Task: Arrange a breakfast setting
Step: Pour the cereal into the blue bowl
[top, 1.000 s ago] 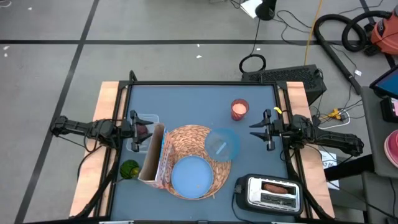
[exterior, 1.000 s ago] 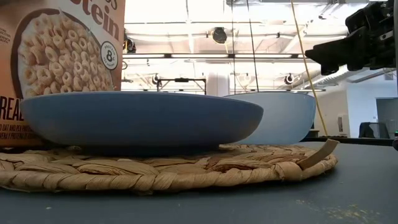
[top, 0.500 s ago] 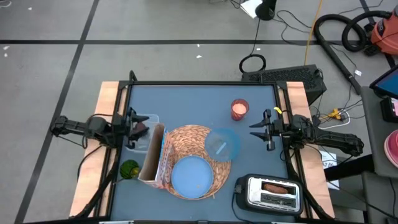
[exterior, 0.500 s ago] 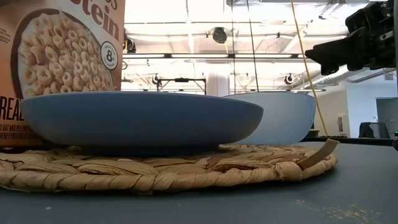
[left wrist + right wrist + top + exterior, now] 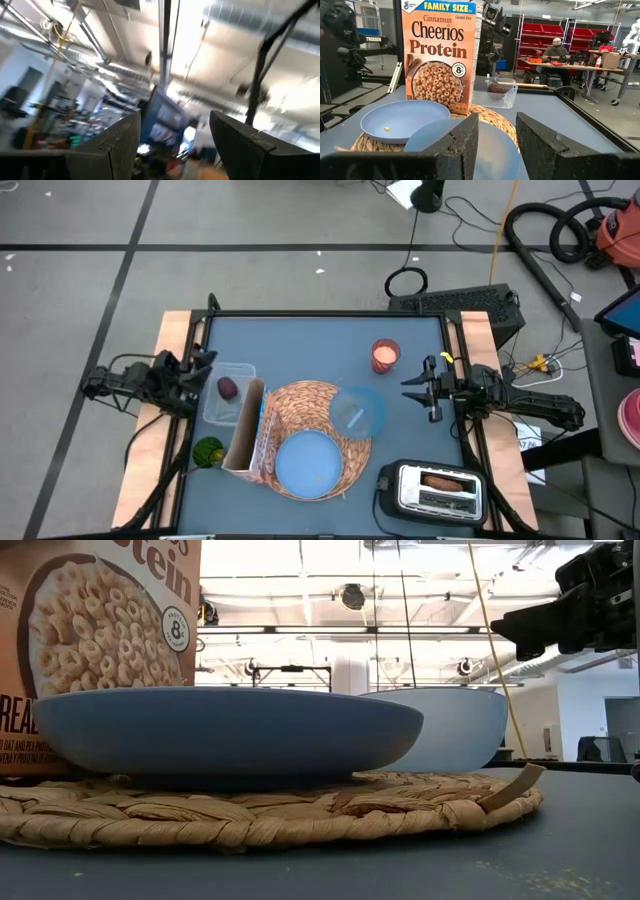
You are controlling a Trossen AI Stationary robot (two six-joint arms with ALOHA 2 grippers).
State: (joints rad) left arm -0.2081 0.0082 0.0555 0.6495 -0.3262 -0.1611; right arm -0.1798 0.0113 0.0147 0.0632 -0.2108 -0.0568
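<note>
A round straw placemat [image 5: 318, 402] bears a light-blue plate [image 5: 308, 463] and a pale-blue translucent bowl [image 5: 356, 410]. An orange-brown cereal box [image 5: 250, 435] stands upright at the mat's left edge. A dark-red item [image 5: 228, 388] lies in a clear tub [image 5: 226, 402] left of the box. My left gripper [image 5: 203, 361] is open and empty at the table's left edge, tipped up toward the ceiling [image 5: 172, 125]. My right gripper [image 5: 425, 390] is open and empty, right of the bowl, fingers level and pointing at the bowl and box [image 5: 497, 125]. I cannot make out a gold spoon.
A chrome-and-black toaster [image 5: 435, 490] with a brown piece of bread on top stands at the near right. A red-orange glass [image 5: 385, 356] stands behind the bowl. A green round thing [image 5: 208, 450] lies left of the box. A person sits at a bench beyond the table [image 5: 555, 50].
My left gripper has drawn back from over the clear tub toward the table's left edge and tipped upward. The dark-red item has stayed in the tub. My right gripper has kept still.
</note>
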